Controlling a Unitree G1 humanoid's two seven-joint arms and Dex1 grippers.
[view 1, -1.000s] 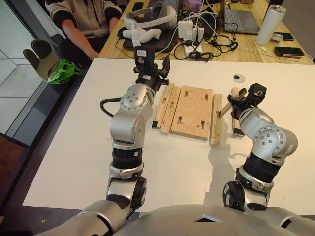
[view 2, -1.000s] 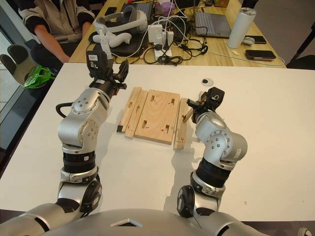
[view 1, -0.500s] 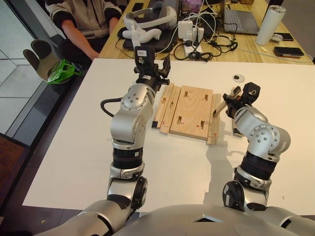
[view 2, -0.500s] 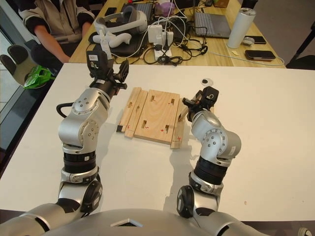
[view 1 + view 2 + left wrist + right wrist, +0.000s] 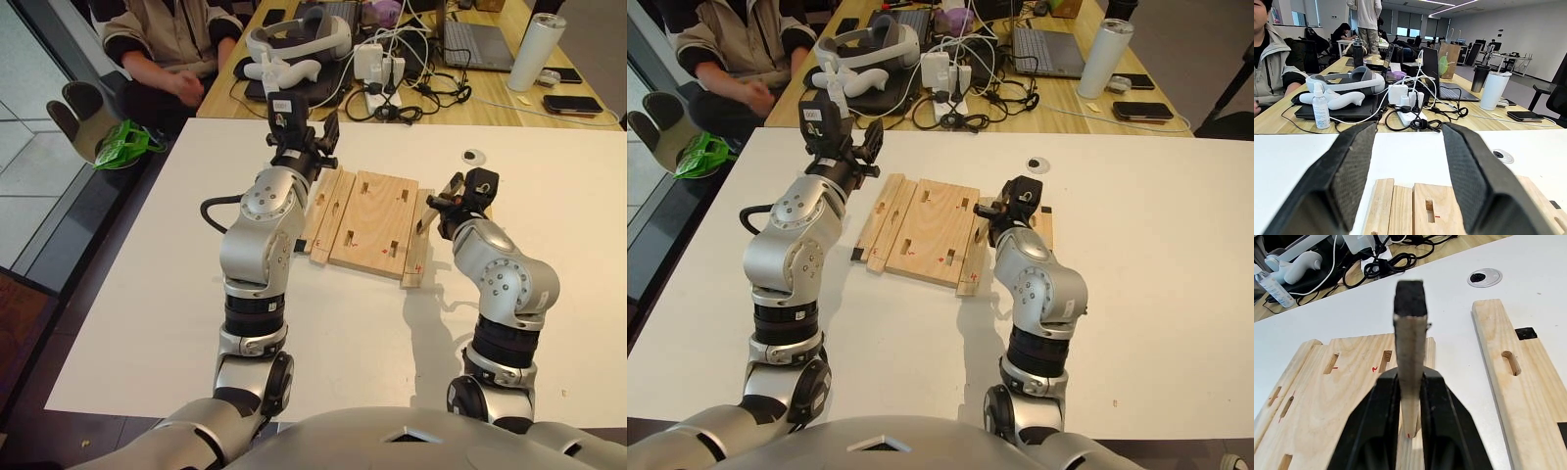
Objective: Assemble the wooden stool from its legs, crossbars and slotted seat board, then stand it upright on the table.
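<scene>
The slotted seat board (image 5: 377, 220) lies flat mid-table. Two wooden legs (image 5: 328, 213) lie side by side against its left edge, and a third leg (image 5: 415, 250) lies along its right edge. My right gripper (image 5: 443, 204) is just right of the board, shut on a narrow wooden piece (image 5: 1409, 338) with a black end cap, held tilted over that third leg. Another leg (image 5: 1518, 377) lies on the table beside it. My left gripper (image 5: 304, 137) hovers open above the far end of the two left legs, its black fingers (image 5: 1352, 171) wide apart with nothing between them.
A round cable grommet (image 5: 475, 155) sits in the white table beyond the right gripper. The wooden desk behind holds a headset (image 5: 299, 34), tangled cables (image 5: 392, 88), a tumbler (image 5: 539, 49) and a phone (image 5: 575, 101). Bare tabletop (image 5: 372, 343) spreads in front.
My right gripper moved left with its wooden piece, up to the board's right side. The right-hand leg and the board slid slightly left and turned a little. The left arm stayed put.
</scene>
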